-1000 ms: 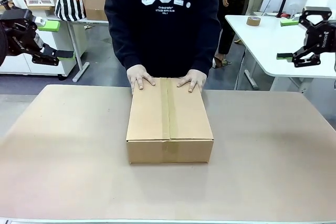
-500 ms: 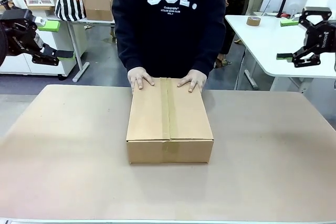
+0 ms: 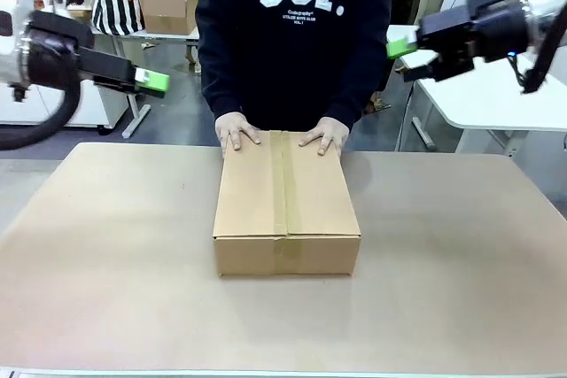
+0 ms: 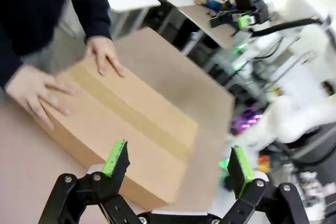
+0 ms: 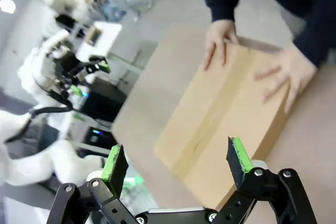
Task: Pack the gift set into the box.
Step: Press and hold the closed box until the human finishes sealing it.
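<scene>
One closed box [image 3: 285, 196], contents hidden, person's hands [image 3: 237, 135] on top

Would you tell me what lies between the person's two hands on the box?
In the front view, a strip of brown tape runs along the box top between one hand and the other hand.

Busy workshop room beyond a tan work table [image 3: 106, 263].
A black-and-white striped bag [image 3: 117, 4] stands on a white desk [image 3: 168, 34]. A small brown carton [image 3: 170, 2] sits just right of the bag, grey floor [image 3: 173, 117] lies below it, and a white table [image 3: 483, 104] stands far to its right.
</scene>
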You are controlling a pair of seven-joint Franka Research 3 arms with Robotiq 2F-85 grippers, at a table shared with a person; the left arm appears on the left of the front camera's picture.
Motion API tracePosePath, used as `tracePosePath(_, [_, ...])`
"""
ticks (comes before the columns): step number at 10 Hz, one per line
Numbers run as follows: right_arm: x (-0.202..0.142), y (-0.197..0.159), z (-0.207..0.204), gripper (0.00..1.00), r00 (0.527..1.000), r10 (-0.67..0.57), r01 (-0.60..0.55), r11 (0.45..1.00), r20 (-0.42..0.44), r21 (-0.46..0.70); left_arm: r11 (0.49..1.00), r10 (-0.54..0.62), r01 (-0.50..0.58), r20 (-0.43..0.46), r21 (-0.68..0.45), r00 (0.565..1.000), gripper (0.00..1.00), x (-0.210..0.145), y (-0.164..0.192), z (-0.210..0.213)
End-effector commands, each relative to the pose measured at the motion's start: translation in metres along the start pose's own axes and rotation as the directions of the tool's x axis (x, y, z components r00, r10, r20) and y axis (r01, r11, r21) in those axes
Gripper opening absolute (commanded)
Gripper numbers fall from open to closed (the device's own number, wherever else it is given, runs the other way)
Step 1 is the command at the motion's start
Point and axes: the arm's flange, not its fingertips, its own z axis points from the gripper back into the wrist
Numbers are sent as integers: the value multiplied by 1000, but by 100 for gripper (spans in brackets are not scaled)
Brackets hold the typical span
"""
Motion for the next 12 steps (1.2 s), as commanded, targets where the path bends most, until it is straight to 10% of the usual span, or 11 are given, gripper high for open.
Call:
tracePosePath(1, [-8,25,-47,100,810,561,-486,805,171,-341,912,-380,351,117,210,917,100,-14,-15,-27])
tracePosePath(2, [-11,39,-61,100,763,631,-537,738,138,-409,900,-416,383,148,208,897,100,-12,-18,-33])
tracePosePath(3, [0,28,-53,100,875,472,-320,734,110,-599,987,-144,141,32,74,989,100,2,-10,-10])
tracePosePath(4, [0,45,-42,100,951,310,-304,944,23,-131,987,-144,141,32,74,989,100,2,-10,-10])
tracePosePath(5, [0,45,-42,100,951,310,-304,944,23,-131,987,-144,141,32,74,989,100,2,-10,-10])
tracePosePath(6, [1,54,-49,100,915,399,-371,888,55,-272,964,-239,229,67,133,969,100,-3,-17,-20])
tracePosePath(7, [-10,48,-66,100,834,548,-551,833,65,49,909,-370,381,93,-172,924,100,-11,-11,-30])
tracePosePath(9, [-33,17,-76,100,755,595,-655,704,275,275,861,-374,420,204,-288,905,100,-27,6,-37])
tracePosePath(12, [-72,-26,-135,100,581,755,-791,612,304,-10,840,-431,491,268,-228,862,100,-36,24,-80])
